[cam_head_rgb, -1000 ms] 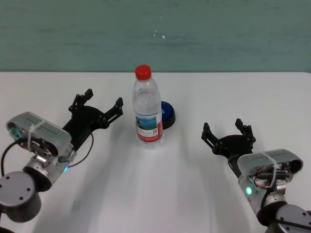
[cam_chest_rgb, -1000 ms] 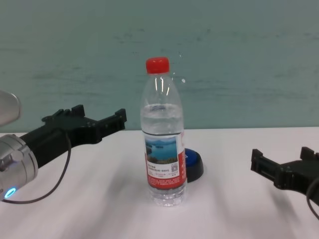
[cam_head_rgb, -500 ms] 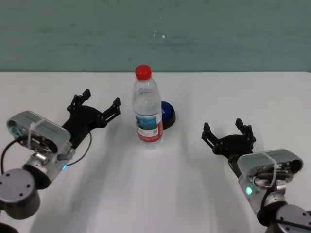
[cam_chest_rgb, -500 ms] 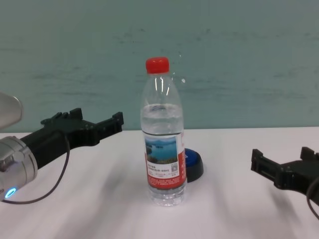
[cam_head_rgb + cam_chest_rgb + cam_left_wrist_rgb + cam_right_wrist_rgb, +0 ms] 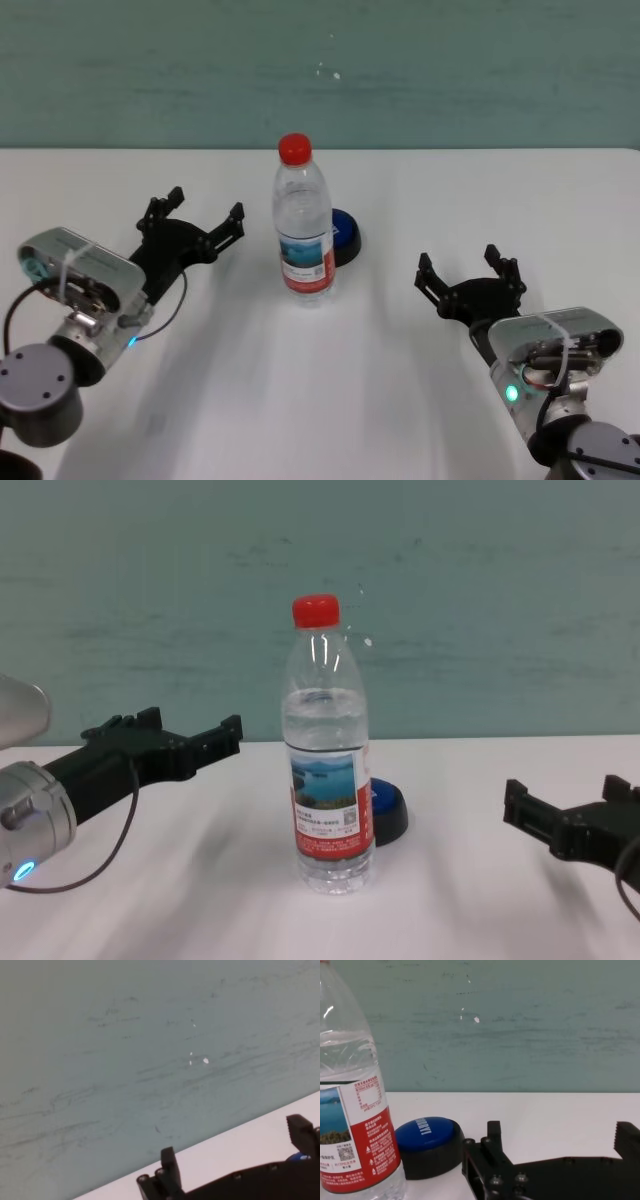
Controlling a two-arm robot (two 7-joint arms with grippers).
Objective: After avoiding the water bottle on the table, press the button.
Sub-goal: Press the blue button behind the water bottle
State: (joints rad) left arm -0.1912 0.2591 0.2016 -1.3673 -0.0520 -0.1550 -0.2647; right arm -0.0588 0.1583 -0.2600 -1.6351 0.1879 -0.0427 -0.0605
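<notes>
White tabletop (image 5: 320,400) before teal wall: clear plastic, red-capped water bottle (image 5: 303,222) stands centrally, half hiding the blue dome button (image 5: 345,236) just behind. Left gripper (image 5: 195,215) and right gripper (image 5: 470,272), both spread open, flank it.

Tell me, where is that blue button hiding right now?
In the head view, the button sits on the white table near its middle, just behind the water bottle and slightly toward the robot's right, partly hidden by it.
</notes>
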